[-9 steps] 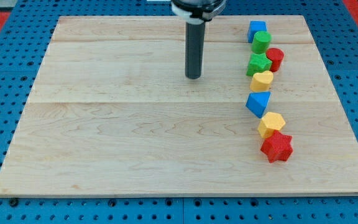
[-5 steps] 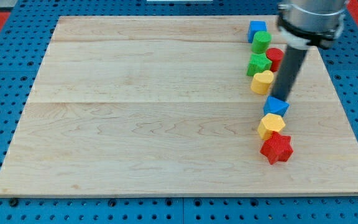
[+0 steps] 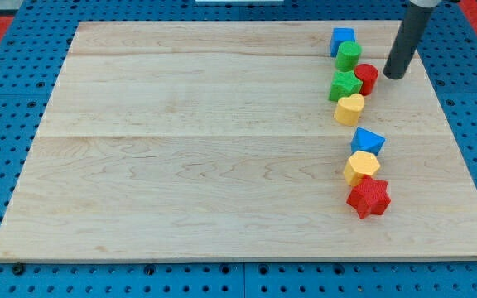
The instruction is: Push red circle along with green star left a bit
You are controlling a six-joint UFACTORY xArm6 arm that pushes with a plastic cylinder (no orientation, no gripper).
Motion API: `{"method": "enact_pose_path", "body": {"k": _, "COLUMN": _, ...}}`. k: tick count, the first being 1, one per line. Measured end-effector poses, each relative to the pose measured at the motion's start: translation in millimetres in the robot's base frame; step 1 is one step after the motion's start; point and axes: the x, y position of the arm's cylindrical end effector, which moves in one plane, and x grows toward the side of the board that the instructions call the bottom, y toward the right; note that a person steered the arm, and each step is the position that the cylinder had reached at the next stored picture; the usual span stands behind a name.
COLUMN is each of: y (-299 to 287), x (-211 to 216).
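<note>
The red circle (image 3: 366,79) sits near the board's right side, touching the green star (image 3: 345,85) on its left. My tip (image 3: 395,75) rests on the board just right of the red circle, with a small gap between them. The rod rises to the view's top right.
A blue cube (image 3: 343,40) and a green circle (image 3: 349,55) lie above the red circle. A yellow heart (image 3: 349,108) lies below the green star. Lower down are a blue block (image 3: 368,141), a yellow hexagon (image 3: 361,167) and a red star (image 3: 368,197). The wooden board (image 3: 180,149) lies on a blue pegboard.
My tip crossed from the board's upper middle to the right, nudged the blue block down and right, then moved up to the right of the red circle.
</note>
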Motion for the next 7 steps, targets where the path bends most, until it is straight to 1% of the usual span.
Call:
{"method": "enact_pose_path", "body": {"k": 1, "y": 32.8, "x": 22.7}}
{"method": "enact_pose_path", "body": {"k": 2, "y": -10.3, "x": 36.4}}
{"method": "enact_pose_path", "body": {"k": 3, "y": -32.2, "x": 22.8}}
{"method": "enact_pose_path", "body": {"k": 4, "y": -40.0, "x": 11.4}}
{"method": "enact_pose_path", "body": {"k": 5, "y": -40.2, "x": 5.4}}
{"method": "enact_pose_path", "body": {"k": 7, "y": -39.3, "x": 6.3}}
